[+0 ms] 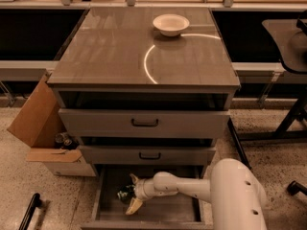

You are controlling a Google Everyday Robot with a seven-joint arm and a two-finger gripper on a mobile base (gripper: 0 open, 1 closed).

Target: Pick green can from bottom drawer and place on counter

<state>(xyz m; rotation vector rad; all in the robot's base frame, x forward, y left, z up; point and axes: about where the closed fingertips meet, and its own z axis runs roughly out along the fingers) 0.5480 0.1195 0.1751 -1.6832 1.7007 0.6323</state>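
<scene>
In the bottom drawer point(165, 210), the end effector point(130, 194) was spread open, its fingers straddling the green can point(123, 193), whose long axis was unclear.

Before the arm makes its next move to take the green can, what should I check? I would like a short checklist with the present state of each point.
1. The bottom drawer is pulled open: ok.
2. The gripper is inside that drawer, at the green can: ok.
3. The jaws are open, one on each side of the can: ok.
4. The jaws are closed on the can: not ok, not yet done.
5. The counter has bare surface beside the white bowl for placing: ok.
6. Whether the can stands or lies: cannot tell.
</scene>
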